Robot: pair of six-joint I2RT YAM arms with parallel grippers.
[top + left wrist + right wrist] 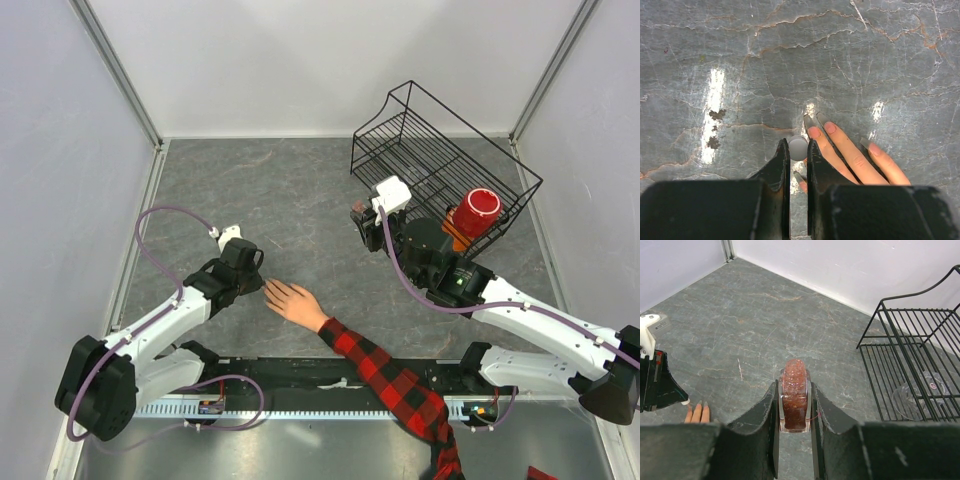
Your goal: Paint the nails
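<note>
A pale hand [291,301] with spread fingers lies flat on the grey table, its arm in a red-and-black plaid sleeve [385,377]. The nails [830,128] show pinkish with long greyish tips. My left gripper [798,145] hangs right over the hand's left side, shut on a small round white cap [798,150], seen end-on. Whatever is under the cap is hidden. One fingertip lies below, between the jaws. My right gripper [794,385] is shut on a tiny dark red glittery bottle [795,400], well to the right of the hand near the basket.
A black wire basket [440,160] lies tilted at the back right, with a red cup [477,210] at its front rim and a clear round thing [920,395] inside. White walls enclose the table on three sides. A black rail [300,375] runs along the near edge.
</note>
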